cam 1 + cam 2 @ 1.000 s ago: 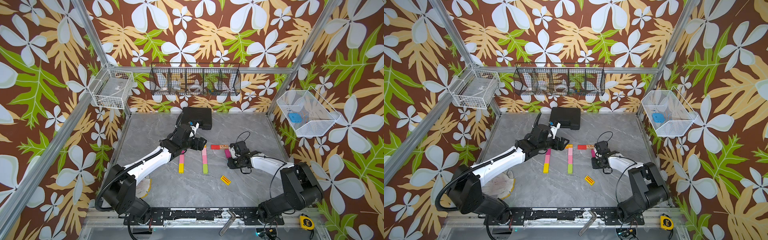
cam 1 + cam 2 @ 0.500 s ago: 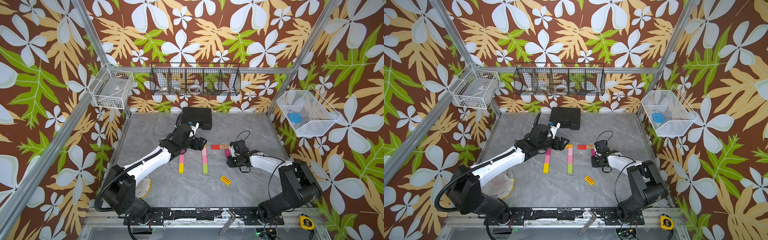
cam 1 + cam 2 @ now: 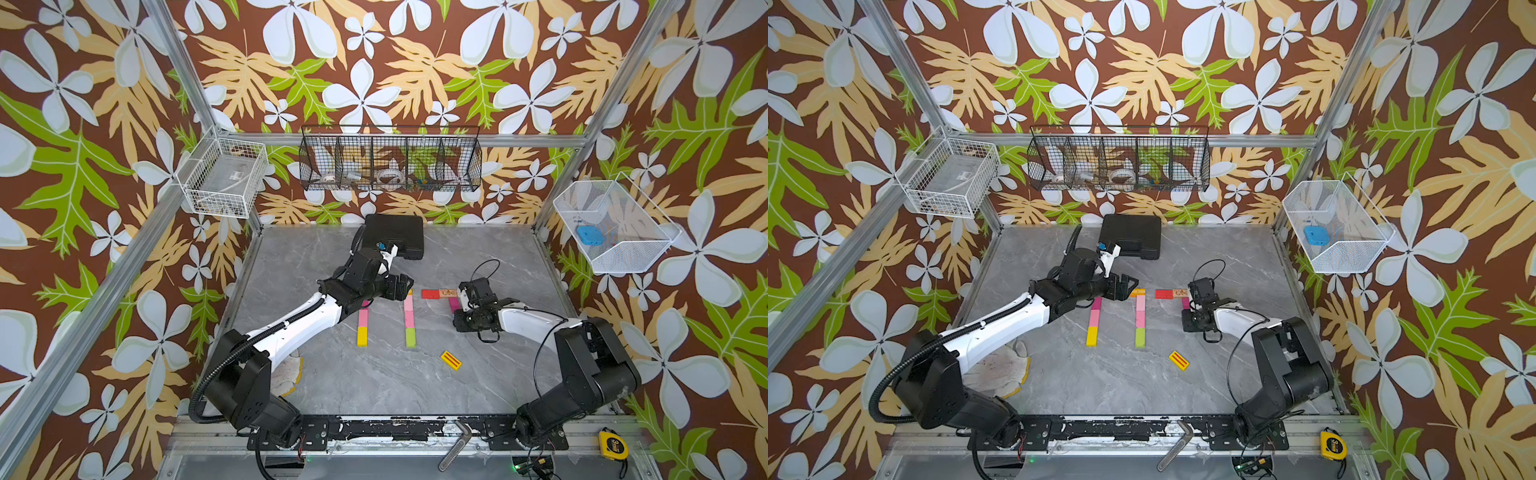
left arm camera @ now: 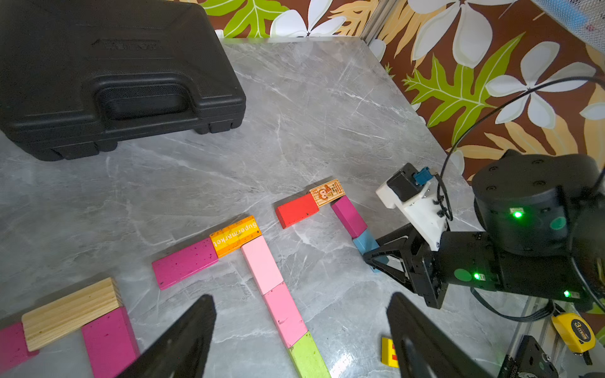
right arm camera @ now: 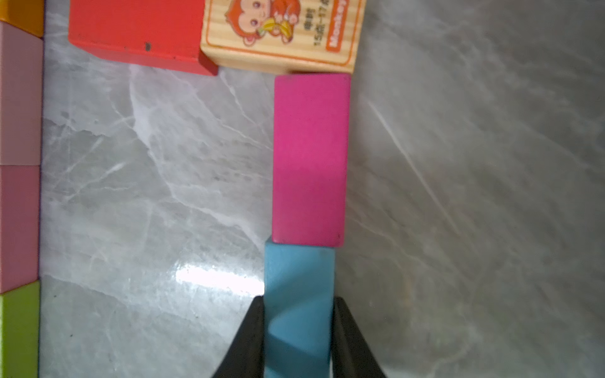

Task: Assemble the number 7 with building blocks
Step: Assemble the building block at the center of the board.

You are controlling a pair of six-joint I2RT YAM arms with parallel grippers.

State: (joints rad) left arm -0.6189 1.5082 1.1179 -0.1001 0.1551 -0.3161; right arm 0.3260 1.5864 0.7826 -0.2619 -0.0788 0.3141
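My right gripper (image 5: 298,299) is shut on a blue block (image 5: 299,271) lying on the table. The blue block's end touches a magenta block (image 5: 309,157), which meets a monkey-printed wood block (image 5: 281,32) beside a red block (image 5: 137,29). In a top view my right gripper (image 3: 459,313) hides the blue block. My left gripper (image 4: 301,297) is open and empty above a column of orange (image 4: 235,235), pink (image 4: 262,265) and green (image 4: 307,356) blocks. Further left lie a magenta block (image 4: 185,263) and a plain wood block (image 4: 70,312). A yellow red-striped block (image 3: 451,360) lies apart.
A black case (image 3: 392,241) sits at the back of the table behind my left arm. A cloth (image 3: 286,370) lies near the left arm's base. A tape measure (image 3: 613,444) and a metal tool (image 3: 455,451) rest on the front rail. Wire baskets hang on the walls.
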